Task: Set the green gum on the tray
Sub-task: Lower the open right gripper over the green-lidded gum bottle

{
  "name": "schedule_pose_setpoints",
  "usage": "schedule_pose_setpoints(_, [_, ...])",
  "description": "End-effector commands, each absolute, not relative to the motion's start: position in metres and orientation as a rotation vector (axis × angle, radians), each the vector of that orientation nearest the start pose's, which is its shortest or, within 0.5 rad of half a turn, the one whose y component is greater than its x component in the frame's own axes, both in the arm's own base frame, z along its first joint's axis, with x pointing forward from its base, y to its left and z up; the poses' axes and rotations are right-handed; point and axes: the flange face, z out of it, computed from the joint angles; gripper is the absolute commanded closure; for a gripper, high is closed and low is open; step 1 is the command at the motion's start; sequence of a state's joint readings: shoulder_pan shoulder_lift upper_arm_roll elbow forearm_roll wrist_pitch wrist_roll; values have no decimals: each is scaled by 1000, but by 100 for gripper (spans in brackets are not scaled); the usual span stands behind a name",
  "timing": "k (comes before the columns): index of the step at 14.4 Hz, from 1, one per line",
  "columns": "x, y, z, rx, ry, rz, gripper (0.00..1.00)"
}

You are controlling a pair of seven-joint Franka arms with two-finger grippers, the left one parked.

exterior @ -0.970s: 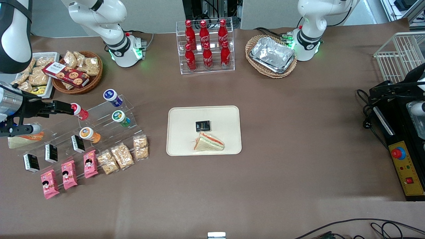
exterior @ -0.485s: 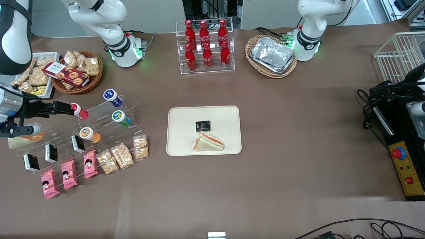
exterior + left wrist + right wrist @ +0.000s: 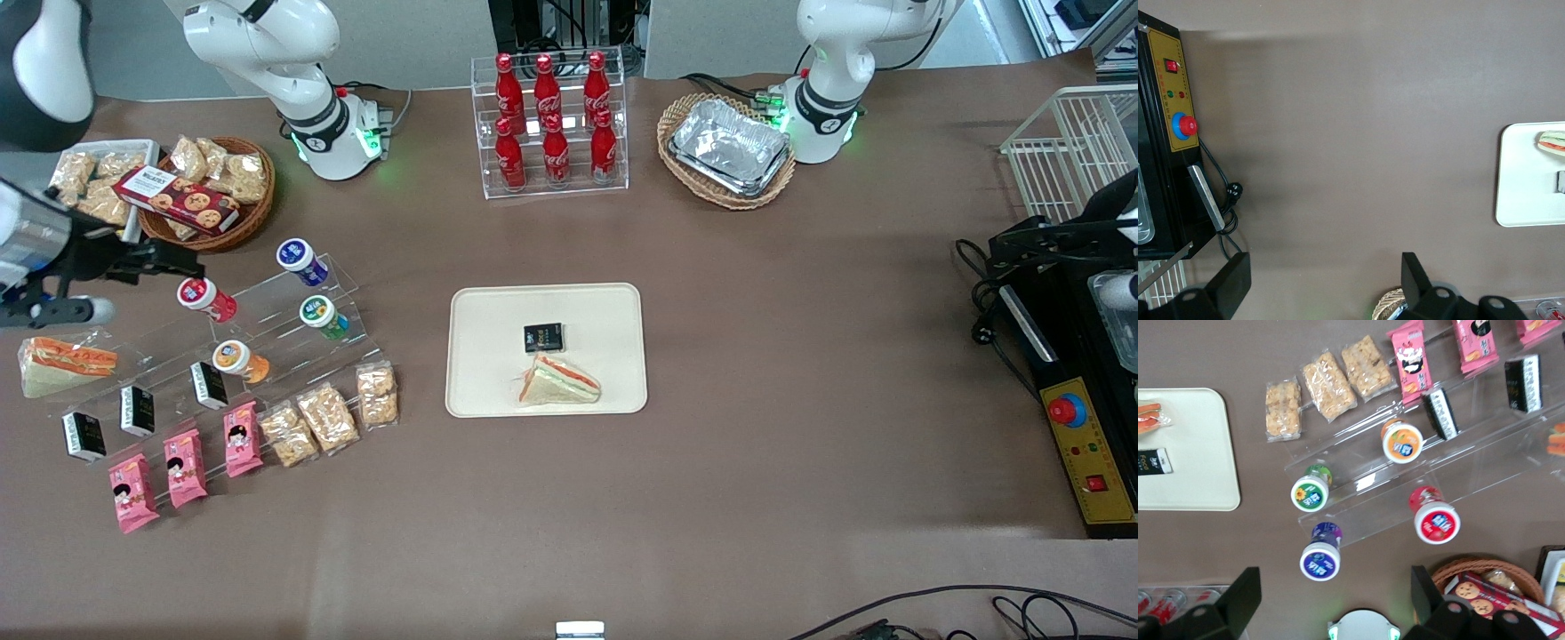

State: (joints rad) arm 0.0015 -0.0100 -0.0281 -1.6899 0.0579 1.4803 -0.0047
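Green gum (image 3: 321,316) (image 3: 1309,495) on clear stepped rack, toward working arm's table edge, well apart from tray (image 3: 480,356) (image 3: 1198,453) mid-table. Gripper (image 3: 182,264) (image 3: 1331,600) above rack, jaws wide, empty.

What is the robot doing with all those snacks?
It wants the green gum, which sits on a clear stepped rack with other canisters. The gripper hangs open above the rack, holding nothing. The tray, nearer the table's middle, holds only a sandwich and a small black packet.
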Motion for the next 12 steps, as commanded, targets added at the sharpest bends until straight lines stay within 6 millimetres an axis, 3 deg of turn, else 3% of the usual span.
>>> schedule_pose_setpoints(1, [489, 22, 544, -3077, 87, 221, 0])
schedule_pose_setpoints(5, [463, 37, 497, -3079, 49, 93, 0])
schedule_pose_setpoints(12, [454, 55, 412, -3083, 4, -10, 0])
